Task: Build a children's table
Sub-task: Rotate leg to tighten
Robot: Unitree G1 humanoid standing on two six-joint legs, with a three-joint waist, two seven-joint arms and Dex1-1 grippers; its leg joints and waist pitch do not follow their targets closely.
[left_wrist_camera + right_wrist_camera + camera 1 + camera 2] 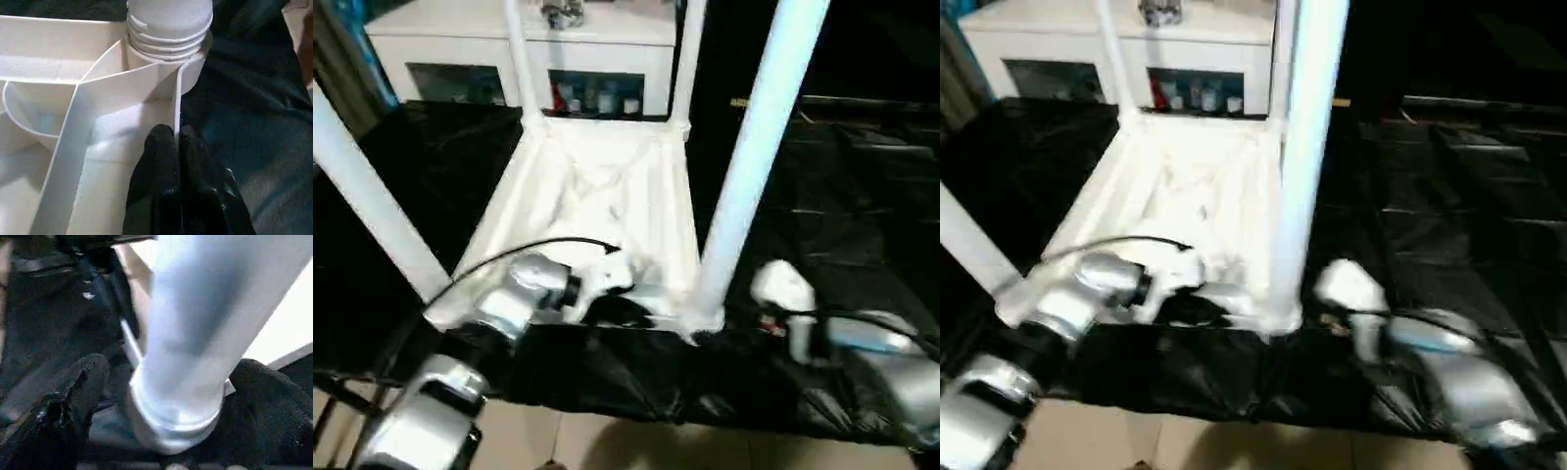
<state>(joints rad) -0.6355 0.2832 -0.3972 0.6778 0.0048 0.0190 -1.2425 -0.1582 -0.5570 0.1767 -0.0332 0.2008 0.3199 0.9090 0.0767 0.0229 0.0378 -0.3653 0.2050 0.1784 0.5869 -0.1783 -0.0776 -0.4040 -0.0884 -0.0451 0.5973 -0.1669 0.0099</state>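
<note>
table top (597,196): lying upside down on the black sheet (842,196), ribbed underside facing up, in front of the white cabinet
legs: four white tubes standing up out of the corner sockets; near-right leg (749,166) rising tall, near-left leg (367,196) leaning outward, two far legs (517,59) standing by the cabinet side
left gripper (177,142): sitting at the table top's near edge, black fingers clenched on the thin side wall (177,105) just below the threaded leg socket (168,29)
right gripper (166,396): sitting at the base of the near-right leg, fingers (73,396) spread wide on either side of the tube, not pinching it
white cabinet (597,59): standing behind the table top, small bottles showing behind its glass doors
floor (607,441): pale strip showing nearer than the sheet
</note>
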